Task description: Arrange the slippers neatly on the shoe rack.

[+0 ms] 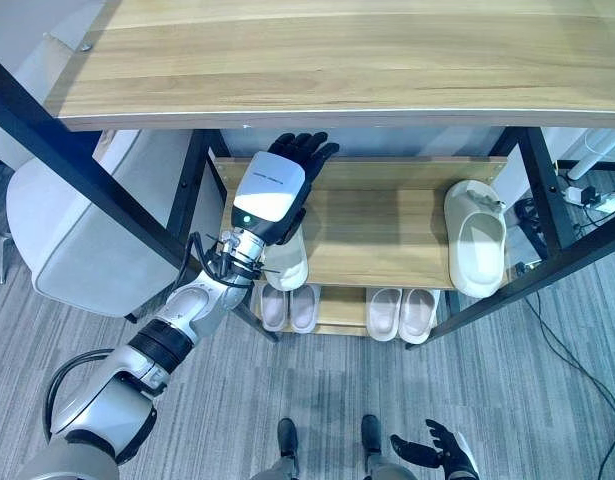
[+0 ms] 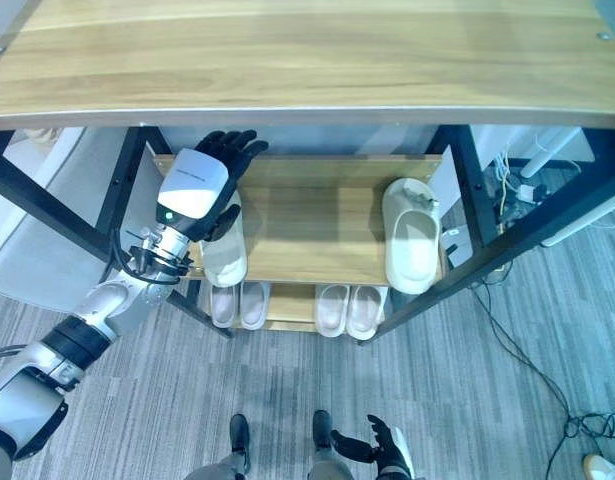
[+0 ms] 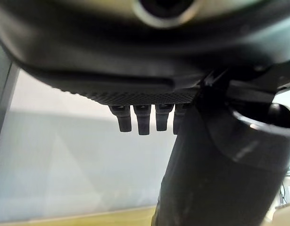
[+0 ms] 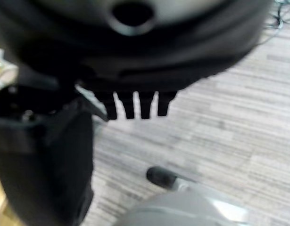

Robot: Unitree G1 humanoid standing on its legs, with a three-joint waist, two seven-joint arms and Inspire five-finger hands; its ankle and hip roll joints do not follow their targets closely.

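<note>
The left hand (image 1: 287,175) reached over the wooden middle shelf (image 1: 387,230), fingers straight and empty, above a white foam slipper (image 1: 289,265); another white slipper (image 1: 476,238) lay at the shelf's right end. Right hand (image 1: 439,447) hung relaxed, empty.

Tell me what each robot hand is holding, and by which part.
Nothing is held. The left robot hand hovers open over a slipper on the middle shelf; the right robot hand hangs open over the floor.
</note>
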